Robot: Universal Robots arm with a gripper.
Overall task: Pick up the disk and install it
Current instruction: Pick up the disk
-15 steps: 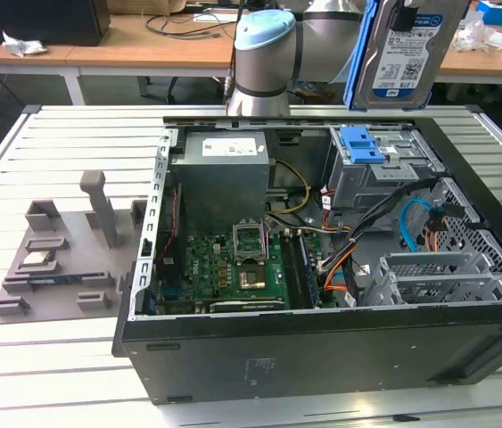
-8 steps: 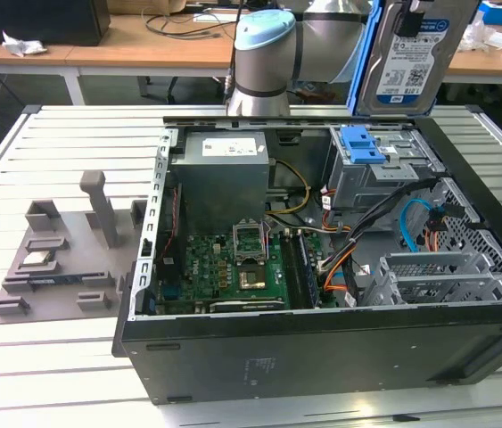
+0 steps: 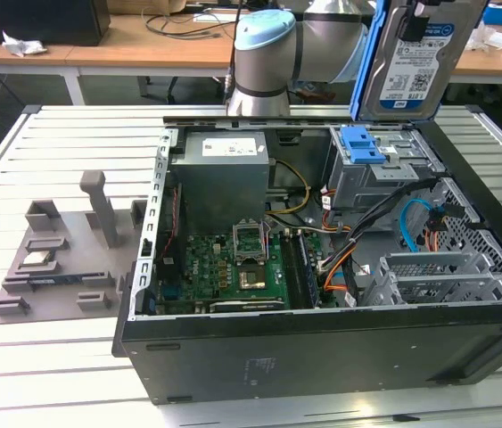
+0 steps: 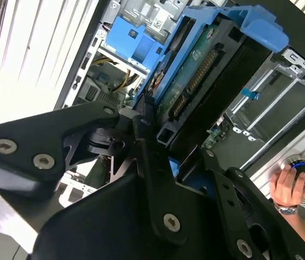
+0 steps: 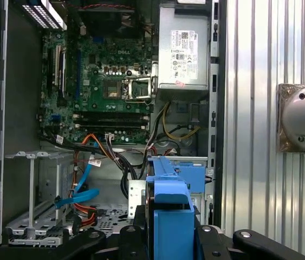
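Note:
The disk [image 3: 414, 71], a silver hard drive with a white-and-blue label in a blue plastic carrier, hangs upright above the far right corner of the open computer case. My gripper [image 5: 169, 234] is shut on it. In the first wrist view the carrier's blue edge [image 5: 171, 214] sits between the black fingers [image 5: 135, 230]. The second wrist view shows the disk's green circuit-board side [image 4: 195, 76] and the gripper [image 4: 160, 138] clamped at its end. Directly below the disk is the grey metal drive cage [image 3: 384, 174] with a blue clip [image 3: 362, 144] on top.
The black case [image 3: 322, 348] lies open on a slatted white table, holding the motherboard [image 3: 237, 259], the power supply [image 3: 224, 169] and orange and blue cables [image 3: 415, 223]. A grey parts fixture [image 3: 63, 259] lies at the exterior view's left. A person's hand [image 4: 285, 187] rests beside the case.

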